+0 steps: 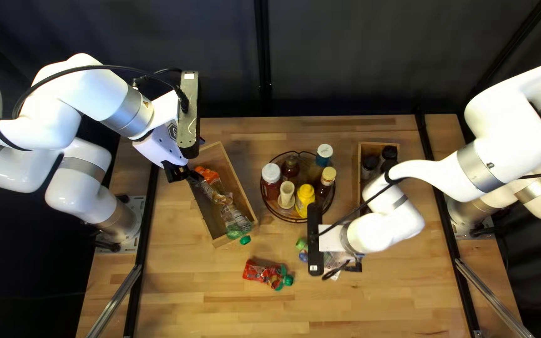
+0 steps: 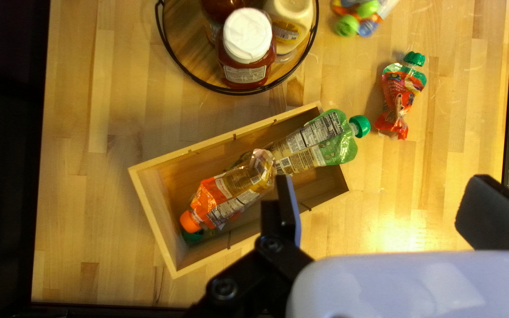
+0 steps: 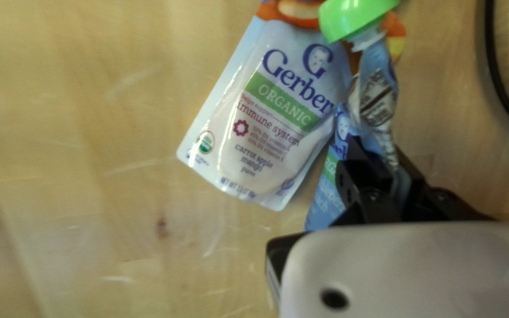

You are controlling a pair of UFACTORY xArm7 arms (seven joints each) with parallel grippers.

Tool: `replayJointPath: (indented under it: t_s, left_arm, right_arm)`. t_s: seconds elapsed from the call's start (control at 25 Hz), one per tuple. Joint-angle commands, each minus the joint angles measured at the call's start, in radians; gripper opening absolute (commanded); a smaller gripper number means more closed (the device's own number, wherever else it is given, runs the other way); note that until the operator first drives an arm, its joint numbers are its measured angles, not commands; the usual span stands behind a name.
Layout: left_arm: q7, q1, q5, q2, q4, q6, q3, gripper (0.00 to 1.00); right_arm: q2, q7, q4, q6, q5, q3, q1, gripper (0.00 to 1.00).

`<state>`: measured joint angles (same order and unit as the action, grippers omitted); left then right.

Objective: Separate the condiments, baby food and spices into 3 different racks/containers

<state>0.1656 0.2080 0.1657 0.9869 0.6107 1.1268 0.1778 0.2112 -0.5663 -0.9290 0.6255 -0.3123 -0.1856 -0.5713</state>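
Black right claw pinching a green-capped pouch over the worktop, left claw spread pretty darn wide by the wooden box

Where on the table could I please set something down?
The table is bare between the red pouch and its near edge, and between the left box and round tray. Crowded: that tray, and the spot beside the right claw.

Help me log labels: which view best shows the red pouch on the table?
The left wrist view: the red pouch lies whole and largest there, with its green cap. The top left view shows it smaller; the right wrist view lacks it.
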Motion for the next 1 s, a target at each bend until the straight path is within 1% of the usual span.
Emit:
replayJointPath:
  t_s: [0.04,0.2,0.24,0.36,0.4,0.44,0.48,0.52,0.72,0.76,1.0]
  left_arm:
    - [0.000,0.000,0.000,0.000,0.000,0.000,0.000,1.00]
    - [0.000,0.000,0.000,0.000,0.000,0.000,0.000,1.00]
    - [0.000,0.000,0.000,0.000,0.000,0.000,0.000,1.00]
    - [0.000,0.000,0.000,0.000,0.000,0.000,0.000,1.00]
    - [0.000,0.000,0.000,0.000,0.000,0.000,0.000,1.00]
    - [0.000,0.000,0.000,0.000,0.000,0.000,0.000,1.00]
    - [0.000,0.000,0.000,0.000,0.000,0.000,0.000,1.00]
    - [0.000,0.000,0.000,0.000,0.000,0.000,0.000,1.00]
    - [0.000,0.000,0.000,0.000,0.000,0.000,0.000,1.00]
    - [0.000,0.000,0.000,0.000,0.000,0.000,0.000,1.00]
    - [0.000,0.000,0.000,0.000,0.000,0.000,0.000,1.00]
  right_arm:
    - [0.060,0.114,-0.087,-0.023,0.053,0.019,0.042,0.00]
    - [0.114,0.236,-0.151,-0.065,0.122,0.045,0.107,0.00]
    - [0.138,0.277,-0.180,-0.073,0.148,0.058,0.133,0.00]
    - [0.206,0.358,-0.270,-0.063,0.213,0.094,0.192,0.00]
    - [0.217,0.370,-0.284,-0.060,0.224,0.100,0.200,0.00]
    - [0.241,0.379,-0.317,-0.047,0.243,0.110,0.211,0.05]
    - [0.250,0.374,-0.336,-0.033,0.252,0.112,0.212,0.35]
    - [0.253,0.370,-0.342,-0.027,0.257,0.112,0.211,1.00]
    - [0.180,0.260,-0.285,0.007,0.224,0.089,0.160,1.00]
    - [0.152,0.223,-0.259,0.015,0.206,0.082,0.143,1.00]
    - [0.084,0.082,-0.190,0.057,0.153,0.064,0.092,1.00]
